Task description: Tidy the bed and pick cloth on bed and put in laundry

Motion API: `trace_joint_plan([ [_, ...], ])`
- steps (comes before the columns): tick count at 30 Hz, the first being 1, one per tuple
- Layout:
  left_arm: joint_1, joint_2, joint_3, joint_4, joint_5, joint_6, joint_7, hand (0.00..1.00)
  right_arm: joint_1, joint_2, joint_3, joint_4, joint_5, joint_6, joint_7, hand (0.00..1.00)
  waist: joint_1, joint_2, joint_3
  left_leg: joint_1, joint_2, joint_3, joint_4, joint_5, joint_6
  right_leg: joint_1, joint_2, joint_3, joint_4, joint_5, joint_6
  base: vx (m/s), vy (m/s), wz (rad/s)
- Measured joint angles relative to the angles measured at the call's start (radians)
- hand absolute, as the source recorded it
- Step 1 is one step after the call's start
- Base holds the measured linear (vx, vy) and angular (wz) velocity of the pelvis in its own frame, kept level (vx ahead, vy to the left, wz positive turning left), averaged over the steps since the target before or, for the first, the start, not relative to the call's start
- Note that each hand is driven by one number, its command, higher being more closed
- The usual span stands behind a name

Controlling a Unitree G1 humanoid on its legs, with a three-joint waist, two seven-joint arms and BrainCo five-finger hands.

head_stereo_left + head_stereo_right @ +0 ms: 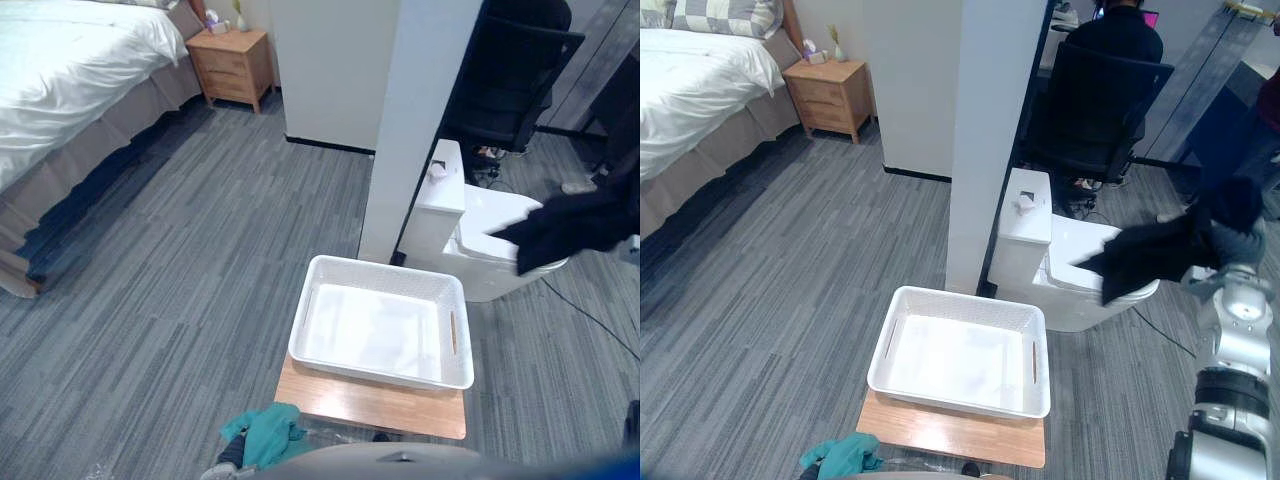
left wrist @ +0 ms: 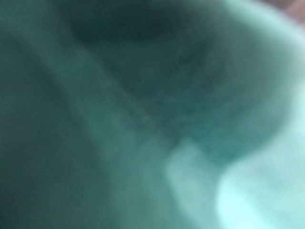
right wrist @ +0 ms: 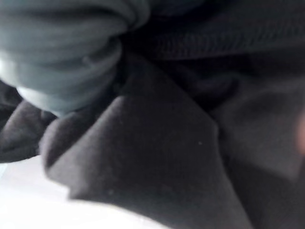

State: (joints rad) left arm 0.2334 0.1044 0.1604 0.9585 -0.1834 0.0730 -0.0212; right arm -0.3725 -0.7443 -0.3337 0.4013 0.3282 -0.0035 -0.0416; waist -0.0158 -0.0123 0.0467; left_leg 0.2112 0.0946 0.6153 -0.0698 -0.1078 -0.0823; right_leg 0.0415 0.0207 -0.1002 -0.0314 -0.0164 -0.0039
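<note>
Closest in, at the bottom edge of the head views, left of centre: a bunched teal cloth (image 1: 266,434), draped over the left hand. Cannot tell open from closed there, with the hand buried in teal folds that press right up against the left wrist camera too.

Just beyond, a small wooden surface (image 1: 372,405), with the teal cloth beside its near left corner. On that surface, a white laundry basket (image 1: 385,272) with perforated walls and a slot handle in each short side, overhanging the far edge of the wood. Teal cloth short of the basket on the near side; black cloth out to its right and farther off.

At mid-distance on the right: that black cloth (image 1: 1160,252), hanging in loose folds from the end of the raised right arm, above the front of a white toilet (image 1: 1028,240). Right hand swallowed by the dark fabric; gripping it, with dark folds close against the right wrist camera.

Behind the basket, a white pillar (image 1: 990,130) rising from the grey carpet floor (image 1: 180,280), toilet tank just beside its base. Farther back on the right, a black office chair (image 1: 1095,110) with a person (image 1: 1130,25) seated, back turned.

Far left: the bed (image 1: 70,60) under a white cover, checked pillows (image 1: 725,15) at its head, and next to it a wooden nightstand (image 1: 232,62) carrying a tissue box (image 1: 815,53).
</note>
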Motion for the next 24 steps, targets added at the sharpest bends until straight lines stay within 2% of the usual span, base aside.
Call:
trace_joint_plan([
  [4, 0.012, 0.002, 0.0, -0.003, 0.009, 0.001, 0.0, 1.0, -0.061, -0.009, 0.071, -0.112, -0.001, 0.043, 0.046, 1.0, -0.025, -0.001, 0.001, -0.002, -0.007, -0.017, 0.001, 0.002, 0.005, -0.001, -0.005, 0.002, 0.0, 0.001, 0.0, -0.01, 0.006, 0.04],
  [11, -0.006, 0.021, -0.001, 0.009, 0.009, 0.001, -0.002, 1.0, -0.066, -0.004, 0.196, -0.286, 0.0, 0.118, 0.136, 1.0, -0.028, -0.013, 0.019, -0.006, -0.006, -0.016, 0.005, 0.001, 0.014, -0.009, 0.0, 0.029, -0.008, 0.012, -0.007, -0.02, -0.01, -0.09],
  [15, -0.025, 0.023, -0.002, 0.02, 0.01, 0.002, -0.003, 1.0, -0.114, 0.042, 0.237, -0.36, 0.002, 0.157, 0.164, 1.0, -0.037, -0.012, 0.025, -0.023, -0.007, -0.01, 0.007, 0.002, 0.017, -0.014, 0.001, 0.036, -0.039, 0.039, -0.01, -0.01, -0.009, -0.07],
  [20, -0.059, 0.033, -0.021, 0.056, 0.01, 0.002, -0.005, 1.0, -0.125, 0.121, 0.304, -0.564, 0.006, 0.192, 0.196, 1.0, -0.048, -0.011, 0.025, -0.023, -0.001, -0.01, 0.017, 0.002, 0.017, -0.013, 0.005, 0.046, -0.04, 0.044, -0.016, 0.0, -0.017, -0.06],
  [24, -0.079, 0.041, -0.046, 0.063, 0.009, 0.002, -0.008, 1.0, -0.12, 0.16, 0.357, -0.632, 0.012, 0.231, 0.223, 1.0, -0.05, -0.011, 0.027, -0.022, 0.001, -0.01, 0.02, 0.002, 0.018, -0.013, 0.007, 0.054, -0.042, 0.05, -0.02, -0.02, -0.011, -0.04],
])
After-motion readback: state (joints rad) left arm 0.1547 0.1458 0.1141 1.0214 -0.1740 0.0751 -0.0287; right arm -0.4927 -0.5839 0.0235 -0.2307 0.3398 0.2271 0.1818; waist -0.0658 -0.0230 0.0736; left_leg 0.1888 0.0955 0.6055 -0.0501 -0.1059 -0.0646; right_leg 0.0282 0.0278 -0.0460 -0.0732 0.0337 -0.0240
